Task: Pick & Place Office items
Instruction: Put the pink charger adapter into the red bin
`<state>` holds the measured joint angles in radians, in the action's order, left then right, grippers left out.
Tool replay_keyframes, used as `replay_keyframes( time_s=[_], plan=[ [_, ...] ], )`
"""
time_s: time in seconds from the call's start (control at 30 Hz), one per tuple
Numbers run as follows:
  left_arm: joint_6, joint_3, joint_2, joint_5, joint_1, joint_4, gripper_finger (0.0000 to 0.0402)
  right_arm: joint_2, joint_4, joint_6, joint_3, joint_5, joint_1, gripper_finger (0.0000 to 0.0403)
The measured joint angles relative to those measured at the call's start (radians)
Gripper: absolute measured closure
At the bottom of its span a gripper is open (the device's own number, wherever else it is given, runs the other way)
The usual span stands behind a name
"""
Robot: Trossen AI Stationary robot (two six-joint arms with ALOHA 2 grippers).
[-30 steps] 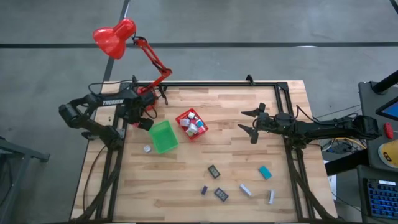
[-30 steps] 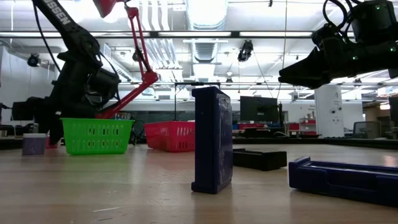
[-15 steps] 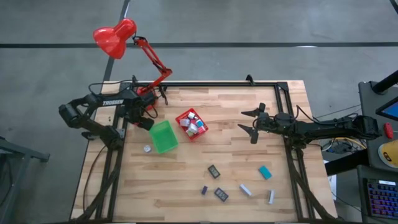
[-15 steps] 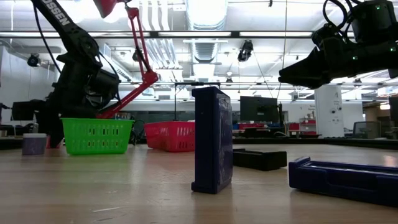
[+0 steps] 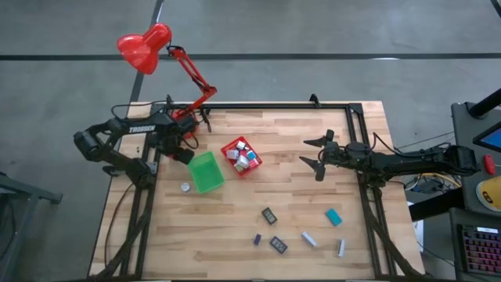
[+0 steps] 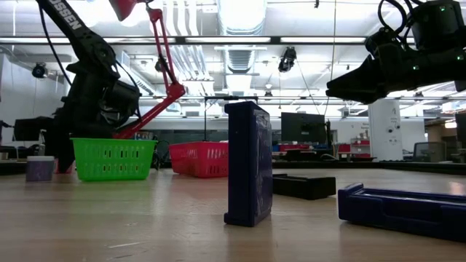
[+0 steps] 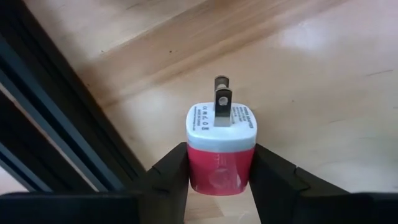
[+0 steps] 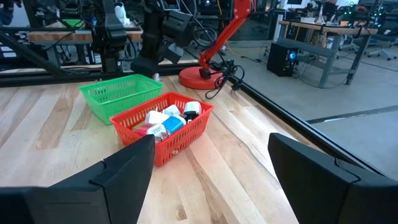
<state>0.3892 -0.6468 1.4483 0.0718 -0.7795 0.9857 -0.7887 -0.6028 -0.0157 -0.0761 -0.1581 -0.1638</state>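
A wooden desk (image 5: 235, 227) framed in black is seen from above, with a red desk lamp (image 5: 145, 45) reaching out beyond its far left corner. The left arm is folded over that corner; the right arm is stretched in from the right edge and held above the desk.

A green bin (image 5: 206, 171) and a red bin (image 5: 242, 156) are set side by side left of centre. The red bin is filled with small white, red and blue items (image 8: 163, 122); nothing can be made out in the green bin.

The left hand (image 7: 219, 177) is found beside the far edge of the green bin, near the lamp's base. Its fingers (image 7: 169, 177) are clamped on a red and white plug adapter (image 7: 221, 147), which is held with its two metal prongs pointing away from the wrist, above bare wood close to the desk's black frame.

The right hand (image 5: 315, 153) is held with its fingers wide apart and nothing between them, well right of the red bin.

The remaining office items are scattered over the near right part of the desk: a teal block (image 5: 334, 217), two dark rectangular pieces (image 5: 269, 215) (image 5: 279, 245), a small dark blue block (image 5: 257, 240) and two grey-white sticks (image 5: 310, 238) (image 5: 341, 247). A small white piece (image 5: 185, 187) lies alone, just left of the green bin.
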Motion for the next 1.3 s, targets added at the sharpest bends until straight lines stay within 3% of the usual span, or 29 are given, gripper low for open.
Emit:
replay_keyframes(
  time_s=[0.3,0.7,1.3],
  plan=[
    [0.011,0.000,-0.057,-0.082,0.003,0.069,0.0261,0.000,0.000,0.000,0.000,0.000,0.000,0.0104],
    [0.079,0.000,-0.251,-0.117,0.048,0.065,0.0261,0.000,0.000,0.000,0.000,0.000,0.000,0.0094],
    [0.132,0.000,-0.541,-0.114,0.275,-0.184,0.0256,0.000,0.000,0.000,0.000,0.000,0.000,0.0105]
  ],
)
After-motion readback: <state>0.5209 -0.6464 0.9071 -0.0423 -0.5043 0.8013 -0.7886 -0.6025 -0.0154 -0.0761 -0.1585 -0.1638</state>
